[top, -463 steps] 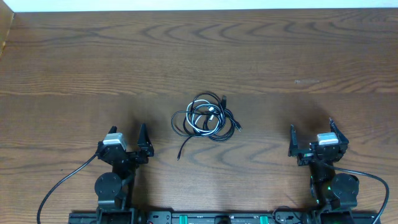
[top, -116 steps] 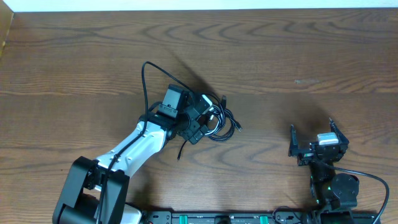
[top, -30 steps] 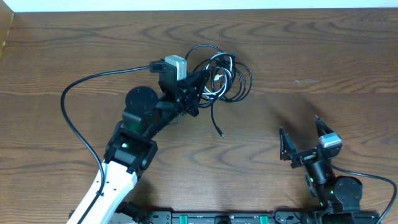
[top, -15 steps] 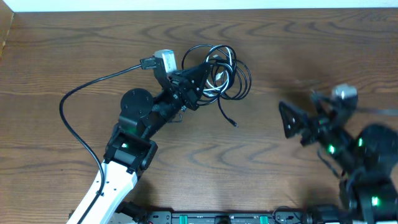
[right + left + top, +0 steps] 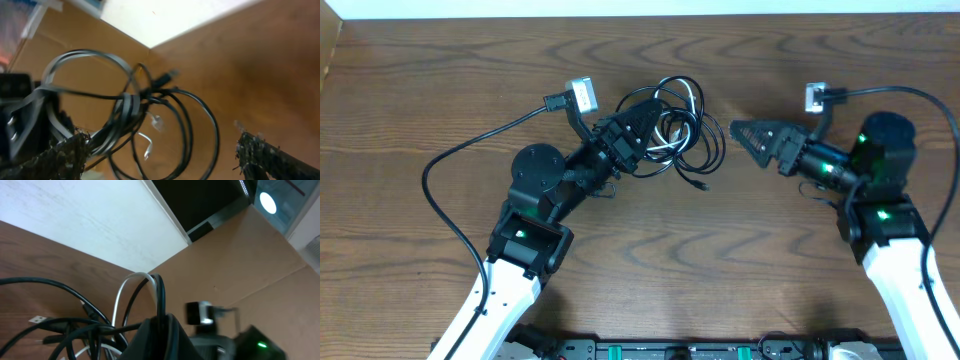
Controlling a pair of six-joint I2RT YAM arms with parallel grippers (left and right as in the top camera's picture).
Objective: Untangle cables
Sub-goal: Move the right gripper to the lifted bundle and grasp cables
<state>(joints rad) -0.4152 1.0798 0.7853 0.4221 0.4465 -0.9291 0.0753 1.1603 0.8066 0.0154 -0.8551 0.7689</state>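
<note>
One hand (image 5: pixel 648 117) on cables (image 5: pixel 692 112), other (image 5: pixel 752 135) splayed.

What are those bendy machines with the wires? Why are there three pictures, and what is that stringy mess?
They are two robot arms, the left arm and the right arm, working at a wooden table. Each ends in a two-finger pincher called a gripper. One picture looks straight down from above. The other two come from little cameras on each arm's wrist. The stringy mess is a tangle of thin cables, black ones and one white. The left gripper is pinched shut on it. The right gripper is open, close beside the tangle.
</note>
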